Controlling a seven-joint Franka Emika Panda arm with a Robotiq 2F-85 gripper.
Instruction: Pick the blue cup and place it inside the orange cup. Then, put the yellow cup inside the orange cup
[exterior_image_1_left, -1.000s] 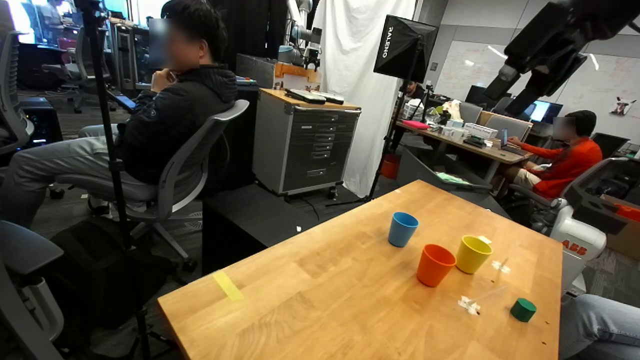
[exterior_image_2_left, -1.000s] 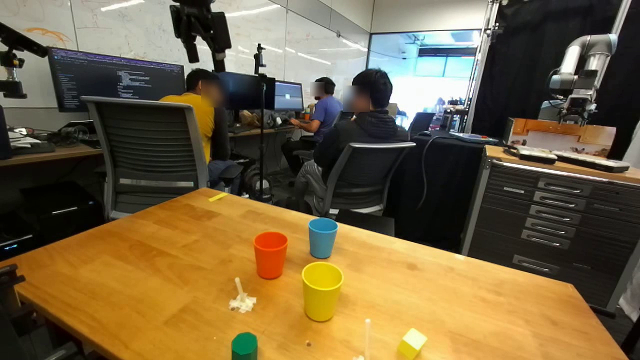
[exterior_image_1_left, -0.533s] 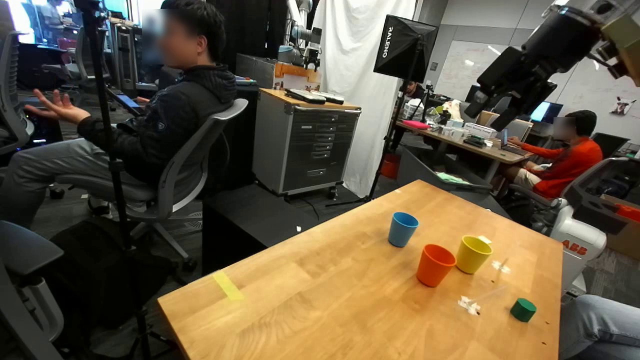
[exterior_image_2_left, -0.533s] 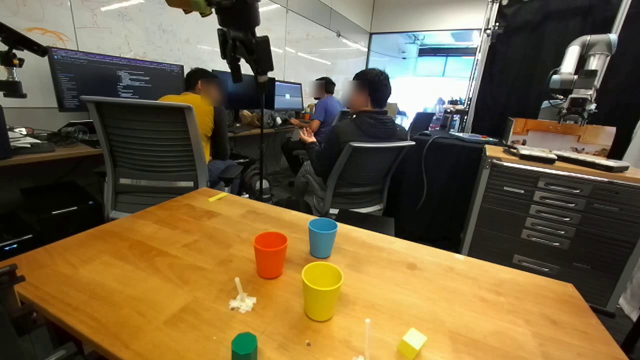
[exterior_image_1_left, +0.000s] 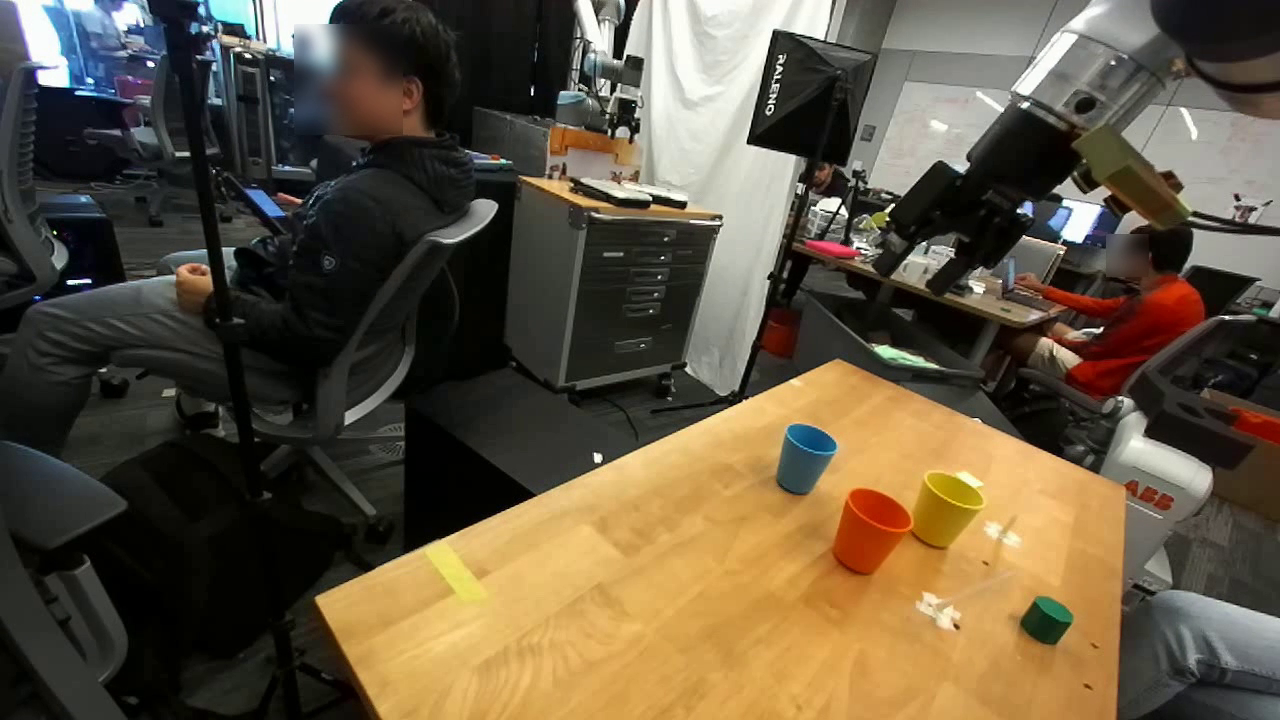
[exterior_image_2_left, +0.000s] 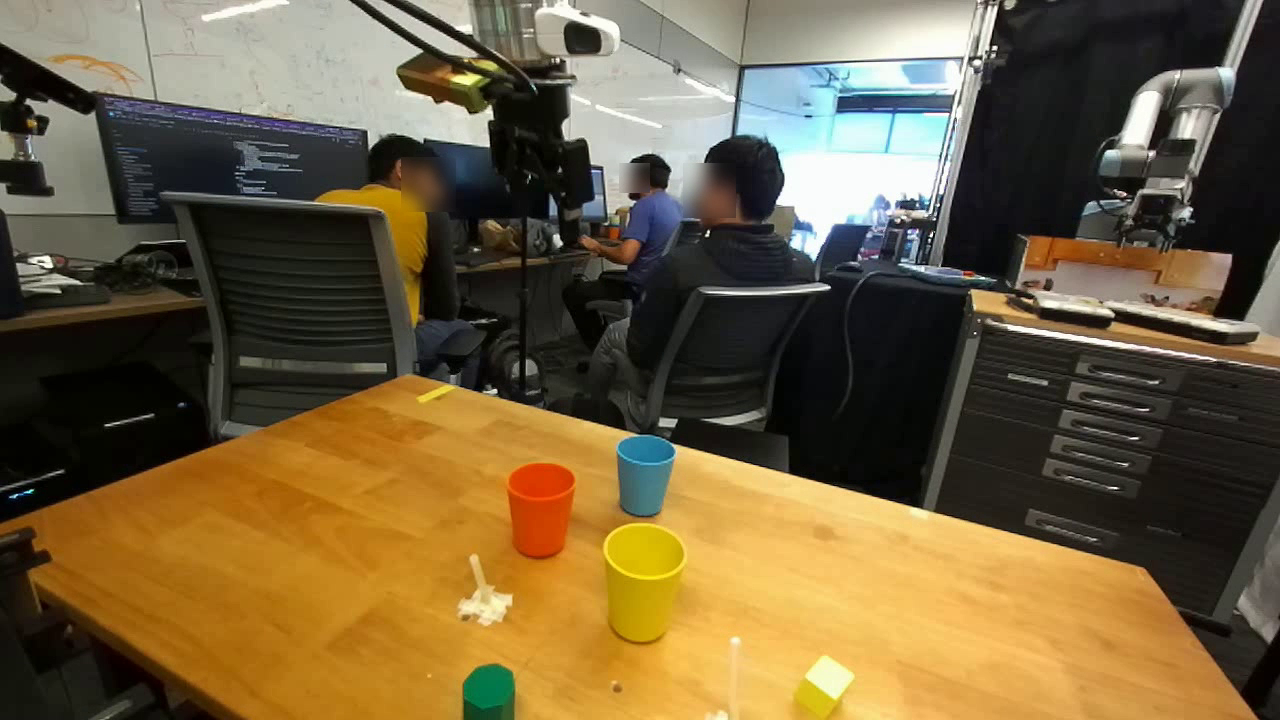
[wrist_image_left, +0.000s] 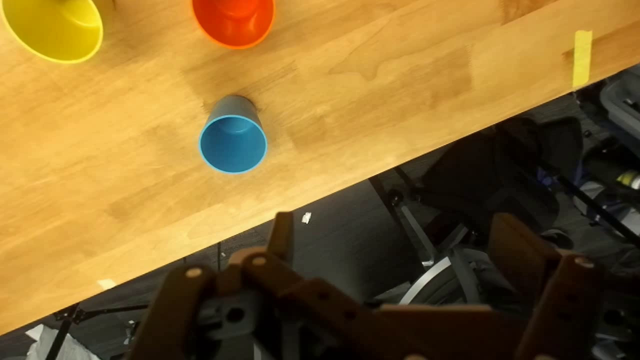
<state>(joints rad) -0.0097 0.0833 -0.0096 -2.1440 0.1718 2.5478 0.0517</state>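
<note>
The blue cup (exterior_image_1_left: 806, 460) stands upright on the wooden table in both exterior views, near the table's long edge; it also shows in the wrist view (wrist_image_left: 233, 142). The orange cup (exterior_image_2_left: 541, 510) stands upright close by, cut off at the top of the wrist view (wrist_image_left: 235, 22). The yellow cup (exterior_image_2_left: 644, 585) stands upright beside the orange one; it is partly cut off in the wrist view (wrist_image_left: 55, 30). All three stand apart, with no cup inside another. My gripper (exterior_image_1_left: 915, 272) is open and empty, high above the table. In the wrist view its fingers (wrist_image_left: 393, 220) are spread wide, past the table edge.
A small green block (exterior_image_1_left: 1047, 620) and a yellow cube (exterior_image_2_left: 825, 687) lie on the table (exterior_image_1_left: 650, 590). Thin upright sticks (exterior_image_2_left: 480, 580) are fixed with white tape. A yellow tape strip (exterior_image_1_left: 455, 570) marks the far corner. Seated people (exterior_image_1_left: 350, 220) are beyond the table.
My gripper has come lower, moving left and down in an exterior view and right and down in the other view. It stays open. The cups have not moved.
</note>
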